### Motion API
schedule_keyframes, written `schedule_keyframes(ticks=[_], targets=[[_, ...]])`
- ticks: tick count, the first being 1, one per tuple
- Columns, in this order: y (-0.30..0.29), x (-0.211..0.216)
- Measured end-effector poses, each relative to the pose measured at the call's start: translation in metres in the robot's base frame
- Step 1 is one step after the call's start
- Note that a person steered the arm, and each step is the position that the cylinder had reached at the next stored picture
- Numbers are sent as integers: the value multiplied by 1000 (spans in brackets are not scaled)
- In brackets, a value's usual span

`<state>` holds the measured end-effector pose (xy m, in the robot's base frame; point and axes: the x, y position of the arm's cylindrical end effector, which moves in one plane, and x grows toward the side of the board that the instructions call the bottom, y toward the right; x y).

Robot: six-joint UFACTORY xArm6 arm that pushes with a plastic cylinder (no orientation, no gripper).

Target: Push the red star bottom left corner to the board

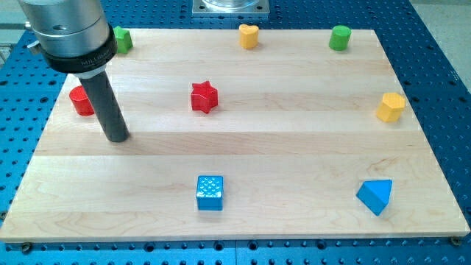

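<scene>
In the camera view, my tip (118, 137) is resting on the wooden board (243, 221) in the frame's left part, at the end of a straight dark rod hanging from a grey cylindrical housing (68, 33) in the upper left corner. There is no pincer on this arm, so nothing is being clasped or let go; the rod is simply standing on the board, touching no block.

The red star (204, 96) is sitting left of the frame's centre, in the upper half, well apart from my tip and to its right. A red cylinder (81, 101) is lying just left of the rod, partly hidden behind it. A green block (122, 39) is peeking out near the upper left corner, beside the housing. A yellow heart (249, 35) is sitting at the top edge, a green cylinder (339, 37) at upper right, a yellow block (391, 107) by the right edge. A blue cube (210, 193) is sitting at lower centre, and a blue triangular block (375, 196) at lower right.
</scene>
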<state>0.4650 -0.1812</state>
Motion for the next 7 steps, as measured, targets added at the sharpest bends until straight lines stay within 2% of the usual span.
schedule_keyframes(ticks=[2,5,6,7], targets=[[1,-5],[23,-64],[43,-106],[66,-109]])
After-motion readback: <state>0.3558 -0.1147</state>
